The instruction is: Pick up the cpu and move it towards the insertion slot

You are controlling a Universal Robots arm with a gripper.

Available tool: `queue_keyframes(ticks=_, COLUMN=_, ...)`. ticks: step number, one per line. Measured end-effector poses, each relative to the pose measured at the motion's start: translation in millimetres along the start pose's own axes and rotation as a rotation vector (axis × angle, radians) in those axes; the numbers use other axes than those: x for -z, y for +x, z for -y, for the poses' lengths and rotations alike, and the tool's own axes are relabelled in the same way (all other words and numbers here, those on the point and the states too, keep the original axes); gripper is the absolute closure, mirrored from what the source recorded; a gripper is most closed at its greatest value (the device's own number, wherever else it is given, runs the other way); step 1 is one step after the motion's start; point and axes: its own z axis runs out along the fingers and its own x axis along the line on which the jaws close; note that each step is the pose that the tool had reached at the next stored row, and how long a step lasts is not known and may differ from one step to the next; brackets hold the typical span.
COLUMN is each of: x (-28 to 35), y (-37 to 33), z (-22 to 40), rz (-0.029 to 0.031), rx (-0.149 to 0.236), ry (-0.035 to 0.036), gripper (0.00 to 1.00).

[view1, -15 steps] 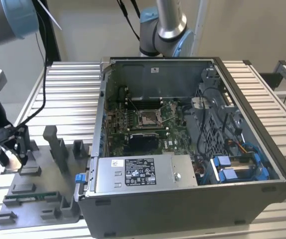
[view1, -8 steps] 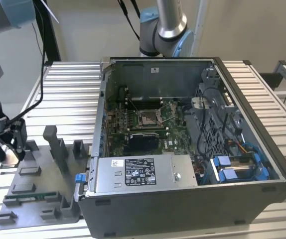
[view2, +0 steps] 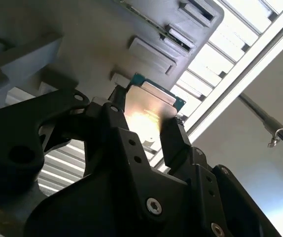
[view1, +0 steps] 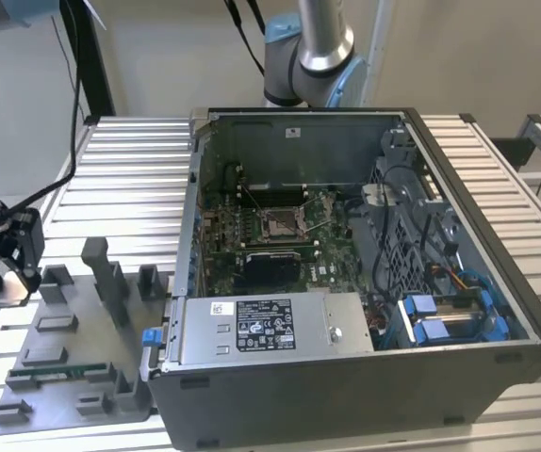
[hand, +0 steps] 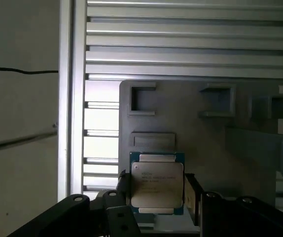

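Right, both fingers (hand: pixel 194 193) were clamped on opposite edges of the cpu (hand: pixel 157 182), the chip pinched between them with its silvery top facing the camera in both wrist views (view2: pixel 149 111). The gripper (hand: pixel 157 191) hung over the far corner of the grey tray (view1: pixel 73 330) at the exterior view's left, and the chip looked lifted just clear of the tray, though a gap was hard to confirm. So the pick looked done, the carry not. The insertion slot (view1: pixel 280 223) sat inside the open computer case (view1: pixel 346 377), well apart from the gripper (view1: pixel 11 254), and looked empty. The arm reached in from the exterior view's left edge to the tray side, wrist low, fingers pointing down. A memory stick (view1: pixel 58 374) lay in the tray.
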Motion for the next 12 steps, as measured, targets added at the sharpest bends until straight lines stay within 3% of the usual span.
queue_keyframes(ticks=12, x=30.8, y=0.1, z=-1.2, rz=-0.0007, rx=0.000, ry=0.0000, gripper=1.00)
